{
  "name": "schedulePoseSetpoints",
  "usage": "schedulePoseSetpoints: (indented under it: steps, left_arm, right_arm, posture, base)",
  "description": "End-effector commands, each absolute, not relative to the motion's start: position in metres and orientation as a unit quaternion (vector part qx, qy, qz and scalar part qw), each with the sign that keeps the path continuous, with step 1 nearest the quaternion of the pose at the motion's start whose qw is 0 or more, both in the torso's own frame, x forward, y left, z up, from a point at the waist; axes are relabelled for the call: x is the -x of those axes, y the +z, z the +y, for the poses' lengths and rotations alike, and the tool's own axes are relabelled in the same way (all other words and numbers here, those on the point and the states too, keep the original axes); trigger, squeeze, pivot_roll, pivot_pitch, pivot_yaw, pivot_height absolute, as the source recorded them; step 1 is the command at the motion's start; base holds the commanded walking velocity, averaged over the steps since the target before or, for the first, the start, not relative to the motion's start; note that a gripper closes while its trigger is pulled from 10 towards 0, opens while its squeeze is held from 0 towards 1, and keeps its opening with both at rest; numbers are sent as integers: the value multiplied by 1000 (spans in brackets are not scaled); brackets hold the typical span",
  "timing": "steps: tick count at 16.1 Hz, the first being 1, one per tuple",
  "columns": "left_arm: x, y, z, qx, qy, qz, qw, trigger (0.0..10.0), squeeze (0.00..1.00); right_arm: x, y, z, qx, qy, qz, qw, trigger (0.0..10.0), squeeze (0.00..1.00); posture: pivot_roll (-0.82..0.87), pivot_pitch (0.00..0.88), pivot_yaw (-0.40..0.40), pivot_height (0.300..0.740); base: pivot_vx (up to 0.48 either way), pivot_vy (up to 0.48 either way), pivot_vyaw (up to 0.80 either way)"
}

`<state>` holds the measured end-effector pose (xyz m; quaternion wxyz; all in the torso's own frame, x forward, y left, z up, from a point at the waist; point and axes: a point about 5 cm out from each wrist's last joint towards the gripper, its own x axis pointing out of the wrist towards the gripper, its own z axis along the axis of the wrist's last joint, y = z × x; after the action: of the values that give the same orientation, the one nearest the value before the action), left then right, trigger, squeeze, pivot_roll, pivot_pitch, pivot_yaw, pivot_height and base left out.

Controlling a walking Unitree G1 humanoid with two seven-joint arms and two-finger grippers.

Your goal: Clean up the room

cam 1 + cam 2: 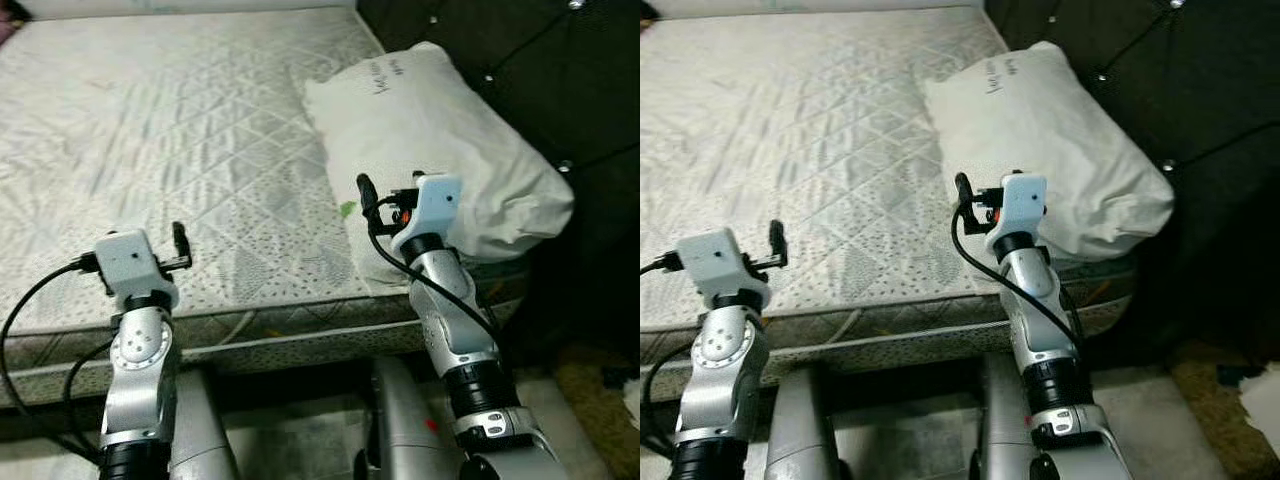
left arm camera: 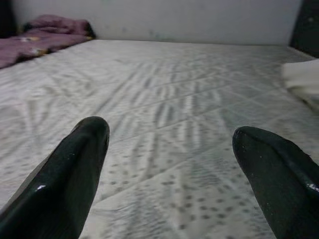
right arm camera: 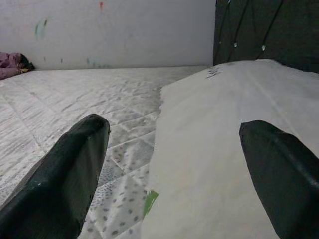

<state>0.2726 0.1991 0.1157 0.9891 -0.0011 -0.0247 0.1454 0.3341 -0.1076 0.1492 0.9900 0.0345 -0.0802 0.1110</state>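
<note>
Bare mattress (image 1: 170, 150) ahead, pillow (image 1: 440, 150) lying lengthwise toward 1 o'clock, nearest the right gripper (image 3: 174, 164), both grippers' fingers spread wide, left gripper (image 2: 169, 169) holding nothing

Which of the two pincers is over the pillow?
The right pincer, open above the near edge of the white fabric pillow. The left pincer, open too, hangs over the bare quilted mattress.

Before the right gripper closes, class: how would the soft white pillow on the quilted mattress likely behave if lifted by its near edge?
The white pillow looks puffy and creased, so it would probably sag and fold, not stay flat. It seems light for its bulk. The open right gripper straddles its edge, so the fabric may bunch when pinched. It overhangs the quilted mattress corner and might slide off.
</note>
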Motion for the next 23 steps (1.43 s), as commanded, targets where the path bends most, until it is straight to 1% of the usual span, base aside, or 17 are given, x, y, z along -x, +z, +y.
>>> schedulePoseSetpoints:
  steps: [1, 3, 10, 13, 20, 23]
  left_arm:
    - [-273, 115, 200, 1, 146, -23, 989, 10000, 0]
    - [-273, 115, 201, 4, 148, -23, 989, 10000, 0]
    - [-276, 114, 199, 4, 149, -19, 989, 10000, 0]
    - [-277, 114, 200, 2, 148, -18, 989, 10000, 0]
    - [-278, 115, 201, -3, 148, -17, 989, 10000, 0]
    - [-279, 114, 199, -22, 147, -10, 989, 10000, 0]
  right_arm:
    - [-337, 154, -104, -36, 117, -86, 989, 10000, 0]
    - [-339, 156, -103, -35, 120, -89, 988, 10000, 0]
    - [-342, 157, -105, -23, 121, -91, 988, 10000, 0]
    - [-341, 154, -105, -13, 121, -88, 989, 10000, 0]
    - [-343, 155, -107, -10, 114, -90, 989, 10000, 0]
    - [-343, 153, -110, -8, 108, -88, 990, 10000, 0]
  posture:
    - [-63, 0, -39, 511]
    - [-62, 0, -44, 515]
    - [-68, 0, -44, 596]
    - [-64, 0, -43, 605]
    - [-63, 0, -38, 694]
    - [-63, 0, -37, 729]
  base:
    - [0, 0, -494]
    - [0, 0, -463]
    - [0, 0, 0]
    - [0, 0, 0]
    - [0, 0, 0]
    - [0, 0, 0]
